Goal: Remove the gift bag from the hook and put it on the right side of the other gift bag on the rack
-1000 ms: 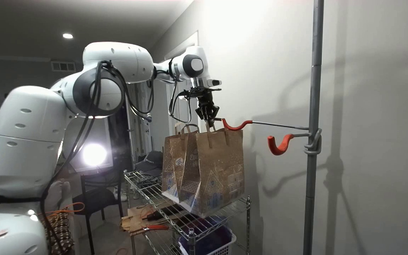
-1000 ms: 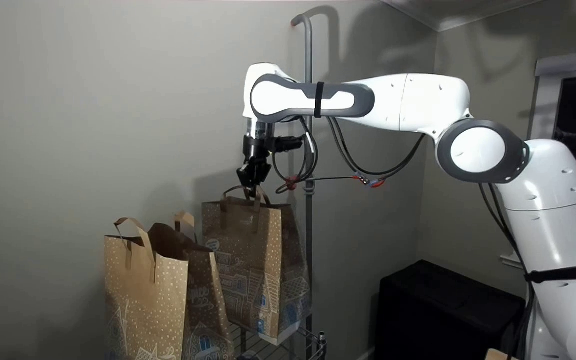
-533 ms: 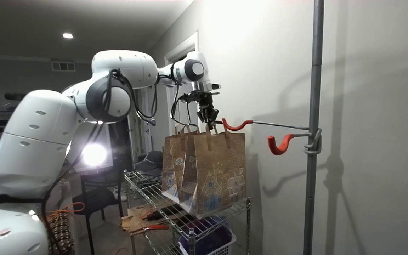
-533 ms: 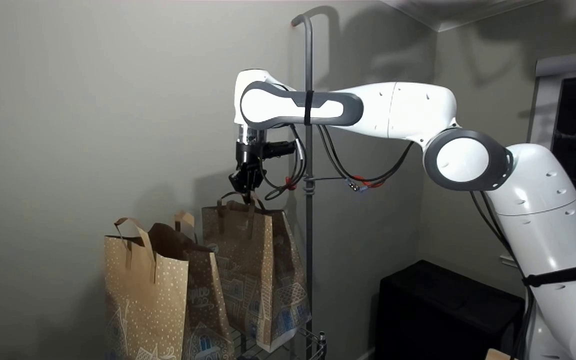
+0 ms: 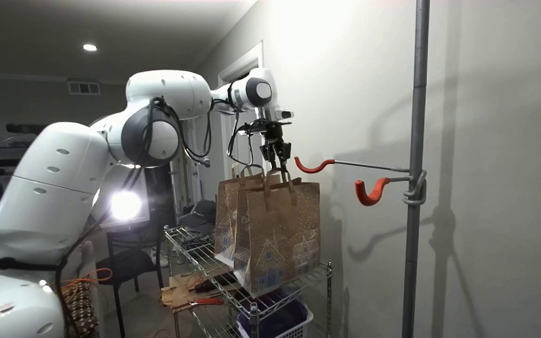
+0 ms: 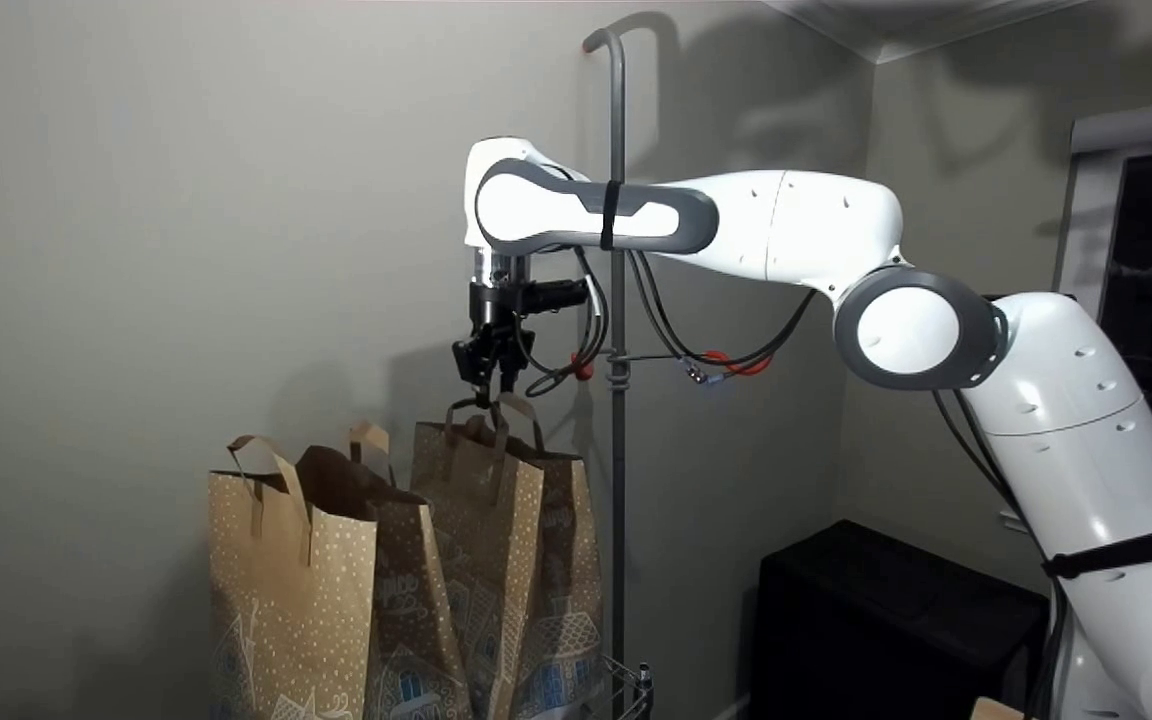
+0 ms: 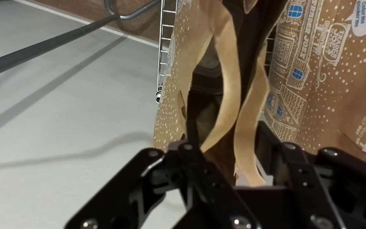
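Wrist view showed the black tool [image 7: 228, 135] spread wide astride paper loop handles [image 7: 232, 79]. Their darker-brown paper bag [image 5: 280, 234] stood near an edge of the silvery wire-grid rack [image 5: 200, 251], beside the paler-brown paper bag [image 6: 291, 590]. Release seemed in hand; next wanted a straight rise into open room, past the orange-red curved hook [image 5: 309, 171].

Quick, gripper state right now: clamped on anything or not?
Gripper: open, clamped on nothing; in the wrist view its jaws stand apart with the handles of the gift bag between them.
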`<move>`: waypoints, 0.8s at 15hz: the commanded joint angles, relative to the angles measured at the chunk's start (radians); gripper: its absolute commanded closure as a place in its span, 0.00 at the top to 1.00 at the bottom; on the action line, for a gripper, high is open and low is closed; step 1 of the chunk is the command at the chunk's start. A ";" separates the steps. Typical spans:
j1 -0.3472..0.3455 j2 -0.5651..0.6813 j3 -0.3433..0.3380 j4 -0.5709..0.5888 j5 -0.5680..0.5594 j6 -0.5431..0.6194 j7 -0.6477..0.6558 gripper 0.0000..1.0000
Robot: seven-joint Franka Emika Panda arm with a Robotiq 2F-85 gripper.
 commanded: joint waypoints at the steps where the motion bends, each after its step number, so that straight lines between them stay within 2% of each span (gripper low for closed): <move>1: -0.007 0.009 0.005 0.040 0.020 -0.046 -0.010 0.79; 4: -0.010 -0.001 0.006 0.047 0.024 -0.050 -0.017 0.99; 8: -0.011 -0.022 0.008 0.047 0.023 -0.054 -0.029 1.00; 12: -0.029 -0.055 0.025 0.028 0.047 -0.024 -0.116 1.00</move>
